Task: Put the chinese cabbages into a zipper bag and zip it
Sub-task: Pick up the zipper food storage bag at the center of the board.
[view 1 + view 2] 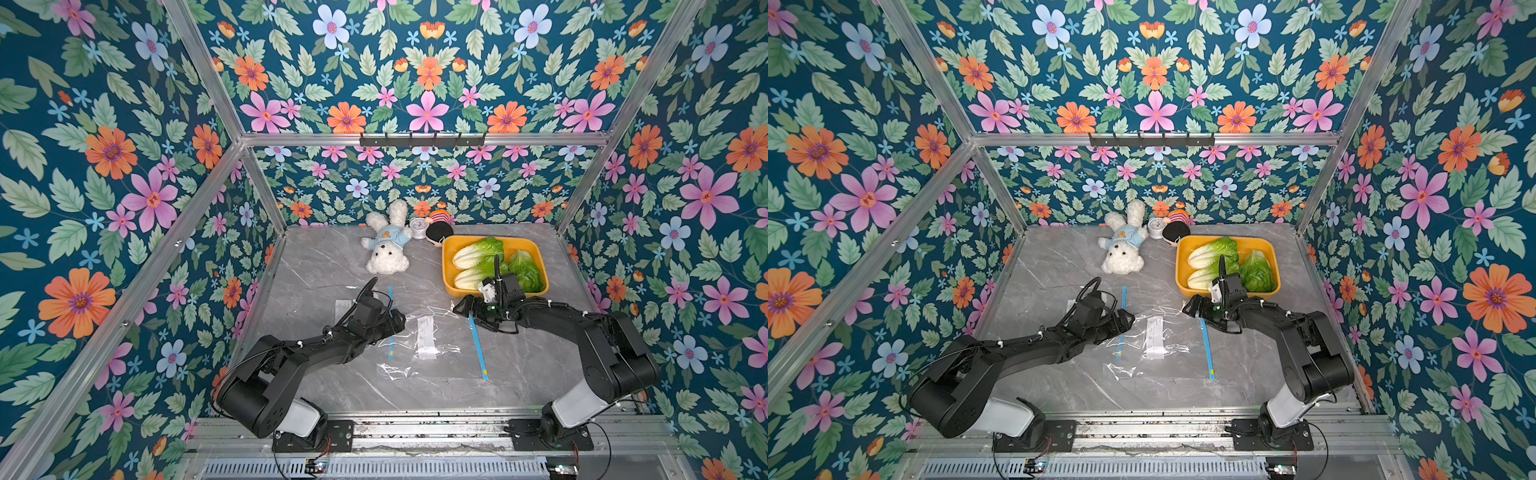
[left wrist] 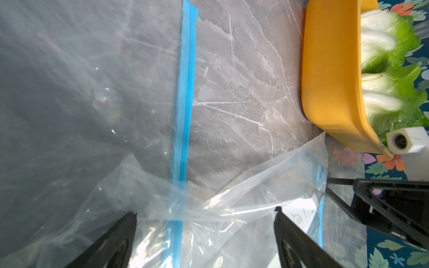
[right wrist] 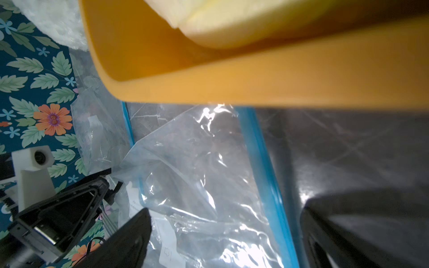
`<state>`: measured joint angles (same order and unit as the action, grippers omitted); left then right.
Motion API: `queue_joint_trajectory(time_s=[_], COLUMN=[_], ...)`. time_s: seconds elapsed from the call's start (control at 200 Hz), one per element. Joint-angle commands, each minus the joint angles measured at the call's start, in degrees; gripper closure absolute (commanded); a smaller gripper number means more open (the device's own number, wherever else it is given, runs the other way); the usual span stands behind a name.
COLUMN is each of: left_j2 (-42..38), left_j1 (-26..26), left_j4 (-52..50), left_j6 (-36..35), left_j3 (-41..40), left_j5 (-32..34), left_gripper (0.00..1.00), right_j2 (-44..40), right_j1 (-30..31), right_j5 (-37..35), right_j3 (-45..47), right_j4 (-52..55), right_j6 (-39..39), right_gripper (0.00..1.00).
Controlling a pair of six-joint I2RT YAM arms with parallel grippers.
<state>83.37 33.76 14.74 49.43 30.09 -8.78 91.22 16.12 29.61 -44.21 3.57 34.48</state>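
— What is the left gripper [image 2: 204,234] doing?

— Its jaws are standing wide apart, with a crumpled bag [image 2: 232,197] lying between the fingers [image 2: 116,241].

— And under that?

— A flat bag [image 2: 81,81] is lying on the table [image 2: 243,92]. The crumpled one is overlapping its blue zip [image 2: 185,92], and a white label [image 2: 304,213] is showing through the film.

— Beyond the zip?

— Bare table, then the tray [image 2: 332,81] is sitting with cabbages [image 2: 383,97] showing over its rim. One corner of the crumpled bag is reaching right up to the tray; whether it is touching, I cannot tell.

Floral walls [image 1: 428,62] on aluminium framing [image 1: 291,139] enclose a grey, seemingly marble tabletop [image 1: 324,257].
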Motion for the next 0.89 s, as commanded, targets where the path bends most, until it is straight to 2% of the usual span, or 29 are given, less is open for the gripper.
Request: queue_joint_trajectory(time_s=[0.0, 0.205, 0.365, 0.55, 0.89], left_j2=[-0.16, 0.41, 0.95, 1.11, 1.83], left_j1=[-0.1, -0.1, -0.1, -0.12, -0.09], left_j4=[-2.44, -2.21, -1.91, -2.26, -2.52], left_j6=[-0.03, -0.24, -0.38, -0.78, -1.69], left_j3=[-0.55, -0.38, -0.35, -0.36, 0.15], left_j5=[1.03, 0.96, 0.51, 0.6, 0.25], left_gripper=[0.06, 0.06, 0.07, 0.07, 0.07], right_j2=[-2.94, -5.31, -6.09, -7.93, 0.2], right_j1=[0.13, 0.13, 0.14, 0.09, -0.02], right_j5=[2.8, 7.0, 12.64, 10.79, 6.62], right_j3=[1.62, 3.54, 4.71, 5.89, 1.33], right_j4=[-2.67, -3.6, -5.52, -2.32, -1.04], right_j6=[1.12, 0.93, 1.01, -2.34, -6.76], right_gripper=[0.01, 0.05, 0.14, 0.18, 0.28])
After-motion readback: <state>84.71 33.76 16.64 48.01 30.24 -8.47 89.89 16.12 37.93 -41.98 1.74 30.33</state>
